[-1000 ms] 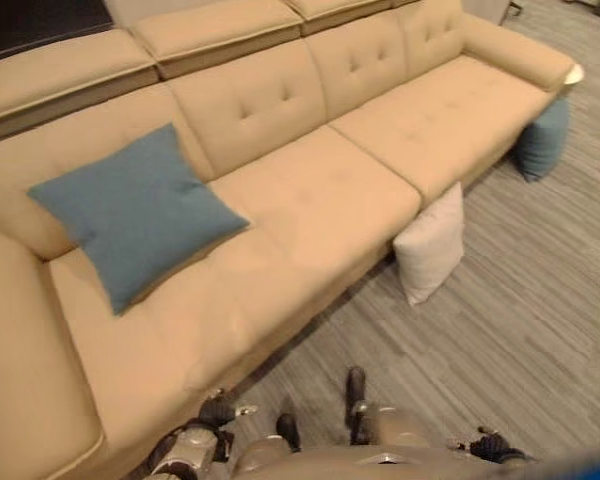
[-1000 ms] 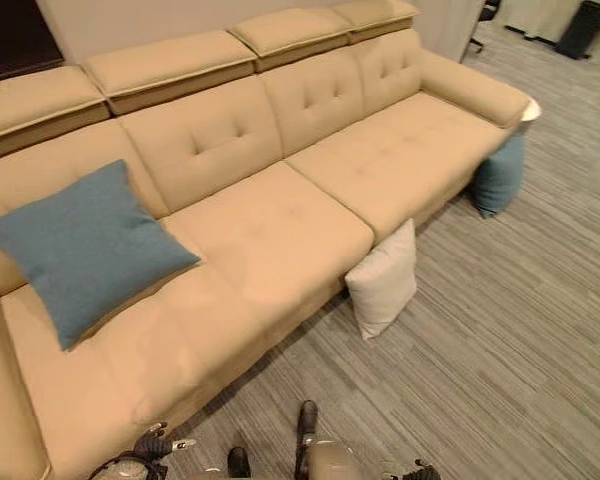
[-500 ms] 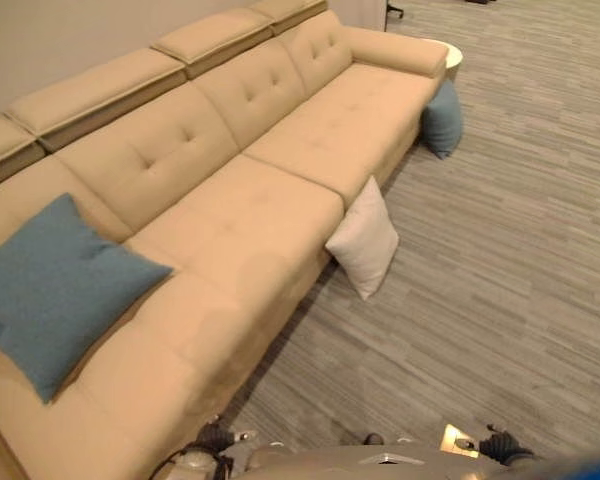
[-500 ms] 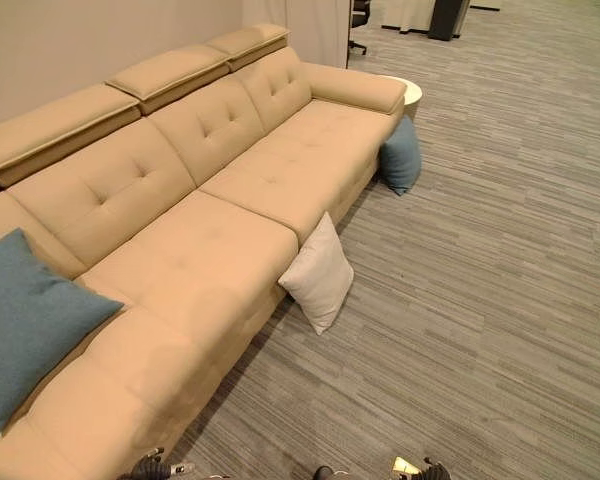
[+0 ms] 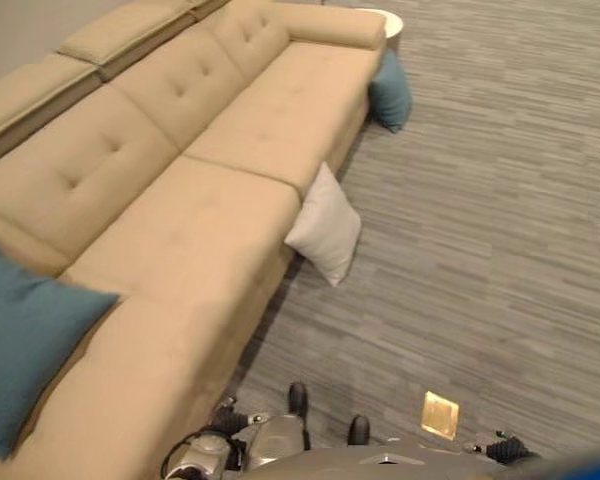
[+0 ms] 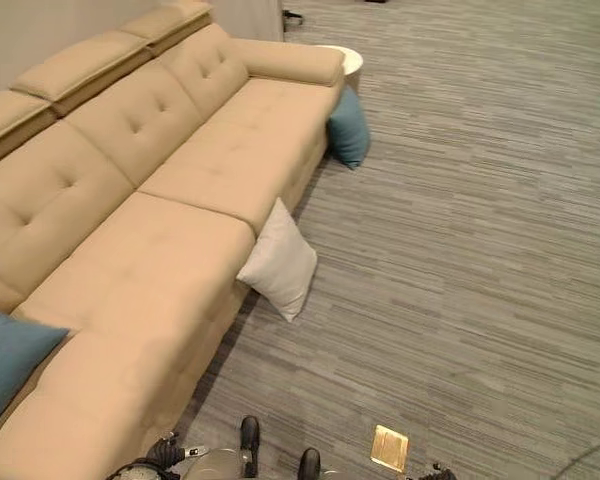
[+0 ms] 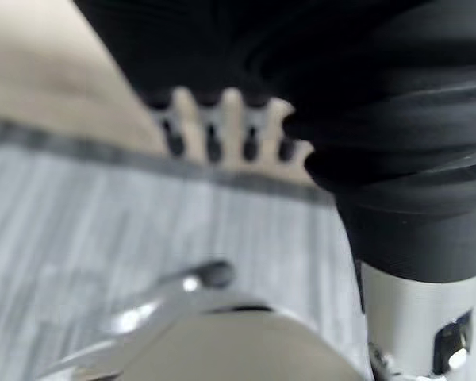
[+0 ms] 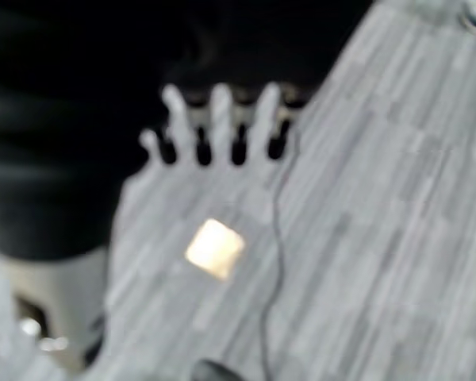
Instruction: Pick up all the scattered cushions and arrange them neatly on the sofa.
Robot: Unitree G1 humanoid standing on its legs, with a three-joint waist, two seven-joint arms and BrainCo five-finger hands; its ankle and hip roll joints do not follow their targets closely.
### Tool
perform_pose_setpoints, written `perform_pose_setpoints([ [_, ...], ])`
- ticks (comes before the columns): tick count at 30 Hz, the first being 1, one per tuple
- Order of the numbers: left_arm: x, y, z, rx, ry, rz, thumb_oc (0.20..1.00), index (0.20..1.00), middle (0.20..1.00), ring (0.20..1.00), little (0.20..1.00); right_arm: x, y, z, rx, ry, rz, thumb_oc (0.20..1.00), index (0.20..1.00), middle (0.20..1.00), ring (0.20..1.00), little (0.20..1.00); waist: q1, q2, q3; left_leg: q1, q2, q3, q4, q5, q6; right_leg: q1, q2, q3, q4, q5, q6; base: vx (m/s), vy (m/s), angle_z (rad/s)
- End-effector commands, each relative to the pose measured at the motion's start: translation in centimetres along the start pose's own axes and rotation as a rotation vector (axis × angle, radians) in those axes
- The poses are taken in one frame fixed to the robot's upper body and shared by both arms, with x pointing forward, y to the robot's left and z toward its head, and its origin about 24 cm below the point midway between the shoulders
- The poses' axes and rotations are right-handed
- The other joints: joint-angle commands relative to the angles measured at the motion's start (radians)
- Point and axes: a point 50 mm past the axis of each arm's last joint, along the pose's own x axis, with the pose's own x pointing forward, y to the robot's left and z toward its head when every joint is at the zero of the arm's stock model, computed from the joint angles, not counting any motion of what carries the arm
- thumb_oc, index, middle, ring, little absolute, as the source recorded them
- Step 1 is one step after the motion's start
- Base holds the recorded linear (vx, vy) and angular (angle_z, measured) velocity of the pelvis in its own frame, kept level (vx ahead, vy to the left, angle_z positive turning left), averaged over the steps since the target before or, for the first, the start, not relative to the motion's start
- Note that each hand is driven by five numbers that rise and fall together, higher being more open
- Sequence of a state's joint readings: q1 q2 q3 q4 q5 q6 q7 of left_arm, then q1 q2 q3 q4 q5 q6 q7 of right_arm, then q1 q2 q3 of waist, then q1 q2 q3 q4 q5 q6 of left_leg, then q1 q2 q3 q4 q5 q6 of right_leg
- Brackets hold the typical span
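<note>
Stretching from the upper left of the frame down to the lower left, the tan sofa (image 5: 190, 210) takes up most of the left half of the head views. One blue cushion (image 5: 25, 340) lies on its seat at the far left edge, leaning toward the backrest. A white cushion (image 5: 325, 225) stands on the grey striped floor (image 5: 500, 230) near the middle of the frame, propped against the sofa's front. A second blue cushion (image 5: 390, 92) sits on the floor near the top centre, leaning against the sofa's end just below the armrest, beside a small round white table (image 6: 340, 58). A brass floor plate (image 5: 440, 414) is set into the floor at the lower right.

The left hand (image 7: 222, 131) shows in its wrist view with fingers straight and spread, holding nothing, the sofa's base and the floor beyond them. The right hand (image 8: 214, 127) likewise has its fingers extended and apart, empty, hanging over the floor above the brass plate.
</note>
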State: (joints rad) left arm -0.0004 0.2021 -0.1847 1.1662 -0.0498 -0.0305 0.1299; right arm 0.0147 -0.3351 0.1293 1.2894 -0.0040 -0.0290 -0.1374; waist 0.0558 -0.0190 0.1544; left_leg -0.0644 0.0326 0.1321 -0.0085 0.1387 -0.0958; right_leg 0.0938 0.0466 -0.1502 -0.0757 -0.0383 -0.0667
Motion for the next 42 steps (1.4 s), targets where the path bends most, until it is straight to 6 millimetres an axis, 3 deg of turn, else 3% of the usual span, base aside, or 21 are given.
perform_pose_setpoints([
  [1,0.3,1.3,1.4,-0.030,-0.048,0.049,1.000,1.000,1.000,1.000,1.000,0.2,0.1,2.3,-0.047,-0.074,-0.003,1.000,1.000,1.000,1.000,1.000,0.036,-0.034,0.000,0.012,-0.036,0.045,0.090,-0.141,0.078,-0.015,-0.122,-0.051,0.263,-0.020,0.229,0.21,0.095,-0.48],
  [3,0.4,1.9,2.3,-0.034,-0.079,0.060,1.000,1.000,1.000,1.000,1.000,0.3,-0.1,3.9,-0.035,-0.121,-0.004,1.000,1.000,1.000,1.000,1.000,0.021,-0.020,0.017,0.077,-0.032,0.053,0.076,-0.164,0.104,-0.123,-0.150,-0.049,0.482,0.055,0.275,0.28,0.082,-1.16],
  [4,0.4,2.0,2.5,-0.033,-0.086,0.062,1.000,1.000,1.000,1.000,1.000,0.3,-0.1,4.1,-0.028,-0.130,-0.003,1.000,1.000,1.000,1.000,1.000,0.015,-0.014,0.022,0.096,-0.031,0.052,0.074,-0.177,0.108,-0.150,-0.167,-0.065,0.518,0.065,0.272,0.31,0.075,-0.70],
  [7,0.4,2.1,2.8,-0.037,-0.097,0.069,1.000,1.000,1.000,1.000,1.000,0.3,-0.1,4.7,-0.026,-0.147,-0.006,1.000,1.000,1.000,1.000,1.000,0.006,-0.006,0.021,0.132,-0.033,0.050,0.058,-0.192,0.105,-0.184,-0.199,-0.118,0.474,0.053,0.247,0.22,-0.020,0.05],
  [8,0.5,2.2,3.2,-0.036,-0.107,0.072,1.000,1.000,1.000,1.000,1.000,0.3,-0.2,5.0,-0.035,-0.156,-0.009,1.000,1.000,1.000,1.000,1.000,0.006,-0.007,0.016,0.164,-0.034,0.058,0.041,-0.214,0.094,-0.215,-0.236,-0.180,0.341,0.059,0.228,0.26,-0.137,-0.26],
  [10,0.5,2.2,3.2,-0.031,-0.106,0.072,1.000,1.000,1.000,1.000,1.000,0.3,-0.2,5.1,-0.038,-0.160,-0.007,1.000,1.000,1.000,1.000,1.000,0.004,-0.009,0.019,0.180,-0.033,0.051,0.038,-0.225,0.087,-0.212,-0.241,-0.188,0.281,0.082,0.231,0.29,-0.151,-0.27],
  [11,0.5,2.2,3.3,-0.024,-0.109,0.076,1.000,1.000,1.000,1.000,1.000,0.3,-0.1,5.3,-0.034,-0.164,-0.006,1.000,1.000,1.000,1.000,1.000,-0.015,-0.015,0.019,0.222,-0.037,0.029,0.028,-0.236,0.073,-0.255,-0.233,-0.143,0.138,0.142,0.251,0.35,-0.168,-0.17],
  [12,0.5,2.2,3.3,-0.028,-0.110,0.074,1.000,1.000,1.000,1.000,1.000,0.2,-0.1,5.4,-0.033,-0.167,-0.005,1.000,1.000,1.000,1.000,1.000,-0.024,-0.012,0.019,0.244,-0.030,0.019,0.021,-0.239,0.065,-0.268,-0.227,-0.117,0.102,0.164,0.262,0.35,-0.167,-0.03],
  [17,0.4,1.7,3.2,-0.032,-0.116,0.056,1.000,1.000,1.000,1.000,1.000,0.2,0.1,5.1,-0.038,-0.161,0.010,1.000,1.000,1.000,1.000,1.000,-0.055,-0.010,-0.001,0.306,-0.021,-0.013,0.040,-0.265,0.051,-0.291,-0.221,-0.086,0.114,0.187,0.273,0.29,-0.184,0.23],
  [19,0.3,1.0,2.9,-0.035,-0.108,0.035,1.000,1.000,1.000,1.000,1.000,0.2,0.2,4.4,-0.055,-0.145,0.016,1.000,1.000,1.000,1.000,1.000,-0.063,-0.007,-0.018,0.308,-0.014,-0.033,0.102,-0.254,0.039,-0.272,-0.204,-0.075,0.131,0.185,0.252,0.29,-0.245,0.13],
  [21,0.2,0.3,2.7,-0.042,-0.108,0.010,1.000,1.000,1.000,1.000,1.000,0.2,-0.2,3.8,-0.063,-0.129,0.012,1.000,1.000,1.000,1.000,1.000,-0.059,-0.006,-0.017,0.244,0.010,-0.045,0.310,-0.151,0.001,-0.220,-0.183,-0.084,0.126,0.163,0.219,0.16,-0.270,0.04],
  [22,0.2,0.1,3.0,-0.030,-0.117,-0.002,1.000,1.000,1.000,1.000,1.000,0.2,-0.4,3.8,-0.054,-0.131,0.000,1.000,1.000,1.000,1.000,1.000,-0.054,-0.024,-0.004,0.179,0.031,-0.024,0.415,-0.086,-0.015,-0.191,-0.191,-0.093,0.119,0.151,0.204,0.15,-0.507,0.10],
  [23,0.3,0.0,4.1,-0.014,-0.150,-0.014,1.000,1.000,1.000,1.000,1.000,0.2,-0.4,3.9,-0.040,-0.142,-0.006,1.000,1.000,1.000,1.000,1.000,-0.037,-0.054,0.030,0.079,0.061,0.010,0.564,-0.064,-0.019,-0.138,-0.188,-0.119,0.103,0.119,0.167,0.12,-0.490,0.21],
  [24,0.3,0.0,4.3,-0.011,-0.155,-0.013,1.000,1.000,1.000,1.000,1.000,0.2,-0.4,3.8,-0.037,-0.135,-0.006,1.000,1.000,1.000,1.000,1.000,-0.032,-0.057,0.040,0.046,0.077,0.043,0.575,-0.071,-0.020,-0.116,-0.183,-0.133,0.088,0.107,0.162,0.23,-0.475,0.31],
  [25,0.3,0.0,4.5,-0.010,-0.159,-0.019,1.000,1.000,1.000,1.000,1.000,0.2,-0.4,3.5,-0.036,-0.124,-0.008,1.000,1.000,1.000,1.000,1.000,-0.011,-0.057,0.046,-0.029,0.062,0.076,0.501,-0.100,-0.009,-0.066,-0.167,-0.149,0.058,0.093,0.163,0.18,-0.192,0.33],
  [28,0.3,0.0,4.3,-0.014,-0.153,-0.016,1.000,1.000,1.000,1.000,1.000,0.2,-0.6,3.4,-0.035,-0.119,-0.009,1.000,1.000,1.000,1.000,1.000,-0.004,-0.051,0.039,-0.044,0.045,0.104,0.341,-0.105,0.012,-0.032,-0.154,-0.151,0.029,0.081,0.179,0.25,-0.066,0.32],
  [31,0.3,-0.1,3.7,-0.007,-0.126,-0.007,1.000,1.000,1.000,1.000,1.000,0.2,-0.3,3.0,-0.047,-0.114,-0.004,1.000,1.000,1.000,1.000,1.000,0.004,-0.022,0.032,-0.040,0.053,0.154,0.096,-0.018,-0.002,0.009,-0.122,-0.174,0.030,0.043,0.186,0.32,-0.014,0.03],
  [33,0.3,0.0,3.3,-0.009,-0.109,0.000,1.000,1.000,1.000,1.000,1.000,0.1,-0.1,3.0,-0.051,-0.115,0.000,1.000,1.000,1.000,1.000,1.000,0.008,-0.021,0.031,-0.062,0.054,0.166,0.087,0.012,-0.010,0.031,-0.113,-0.184,0.035,0.021,0.181,0.26,-0.025,0.35],
  [38,0.2,0.7,1.7,-0.052,-0.057,0.018,1.000,1.000,1.000,1.000,1.000,0.0,1.1,3.8,-0.058,-0.145,0.032,1.000,1.000,1.000,1.000,1.000,0.038,-0.044,0.000,-0.010,0.012,0.159,0.097,-0.077,0.041,0.059,-0.151,-0.210,0.153,-0.041,0.200,0.33,0.091,0.21],
  [39,0.2,1.0,1.4,-0.059,-0.050,0.027,1.000,1.000,1.000,1.000,1.000,0.0,1.3,4.6,-0.056,-0.169,0.040,1.000,1.000,1.000,1.000,1.000,0.057,-0.050,-0.001,0.013,-0.015,0.142,0.100,-0.122,0.077,0.018,-0.196,-0.208,0.303,-0.009,0.223,0.24,0.138,0.24],
  [42,0.3,1.6,1.9,-0.064,-0.061,0.041,1.000,1.000,1.000,1.000,1.000,-0.1,1.5,5.4,-0.043,-0.200,0.045,1.000,1.000,1.000,1.000,1.000,0.046,-0.048,0.020,0.063,-0.039,0.117,0.102,-0.160,0.112,-0.076,-0.258,-0.186,0.539,0.108,0.261,0.30,0.156,0.33],
])
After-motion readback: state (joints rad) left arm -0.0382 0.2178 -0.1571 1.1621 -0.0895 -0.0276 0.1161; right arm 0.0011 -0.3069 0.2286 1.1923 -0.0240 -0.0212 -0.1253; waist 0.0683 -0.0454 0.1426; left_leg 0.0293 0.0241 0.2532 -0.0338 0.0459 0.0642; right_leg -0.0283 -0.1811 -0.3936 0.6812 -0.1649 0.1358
